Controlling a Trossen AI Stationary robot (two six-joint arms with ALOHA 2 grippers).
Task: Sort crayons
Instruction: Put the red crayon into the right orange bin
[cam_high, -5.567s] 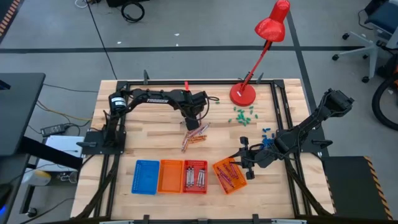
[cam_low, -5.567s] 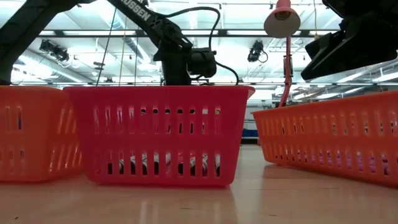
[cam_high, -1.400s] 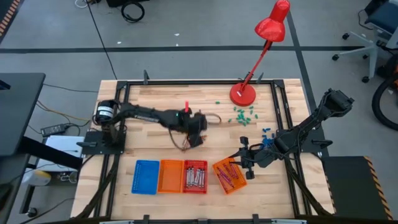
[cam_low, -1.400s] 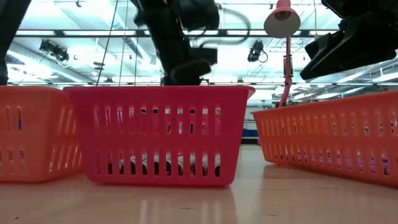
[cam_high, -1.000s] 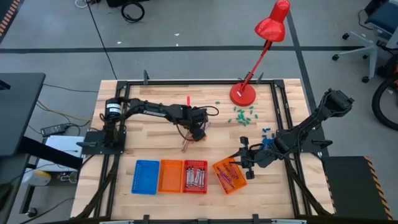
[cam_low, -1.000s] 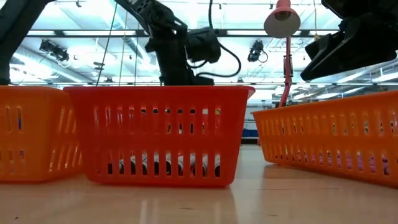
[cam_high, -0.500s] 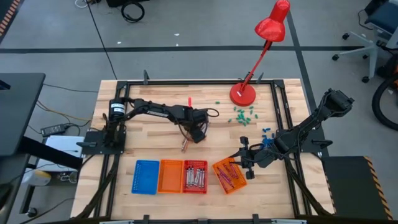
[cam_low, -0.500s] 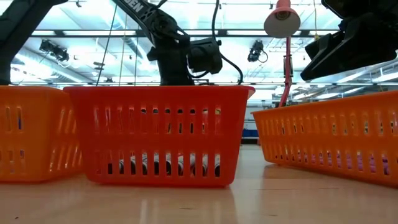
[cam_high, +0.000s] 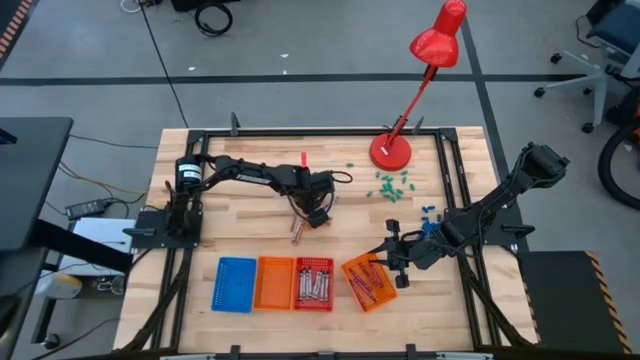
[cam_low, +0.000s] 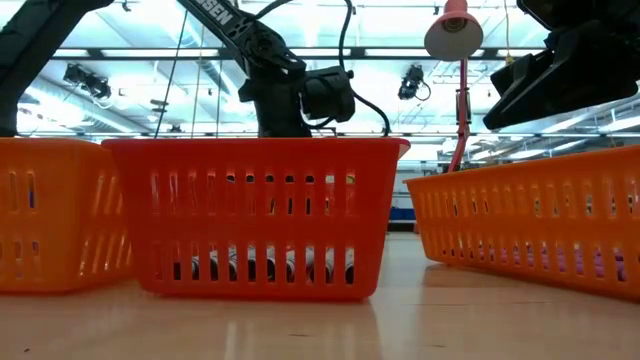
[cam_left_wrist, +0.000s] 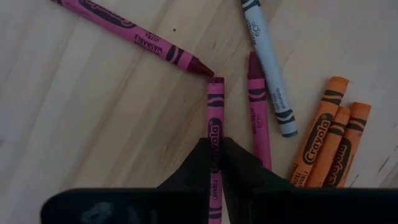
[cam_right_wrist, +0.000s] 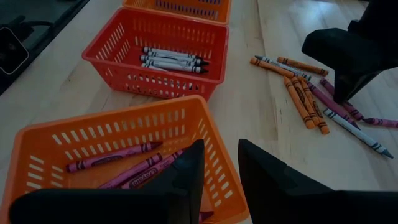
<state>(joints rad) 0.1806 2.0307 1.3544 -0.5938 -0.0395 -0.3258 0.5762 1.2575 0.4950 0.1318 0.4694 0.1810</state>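
The left gripper (cam_left_wrist: 216, 163) is pinching one pink wax crayon (cam_left_wrist: 215, 134) lengthwise between its closed dark fingers (cam_left_wrist: 242, 167), a grip along the stick's axis that is probably meant to keep it from rolling. This is happening over the loose pile of paper-wrapped crayons (cam_high: 298, 231) at mid-table, behind the row of slotted plastic baskets. The red basket (cam_right_wrist: 158, 37) is holding only grey crayons (cam_right_wrist: 171, 60). The tilted orange basket (cam_right_wrist: 74, 146) is taking pinks, likely this crayon's destination. The right gripper (cam_right_wrist: 214, 163) is waiting just above that basket's rim, fingers apart, empty.
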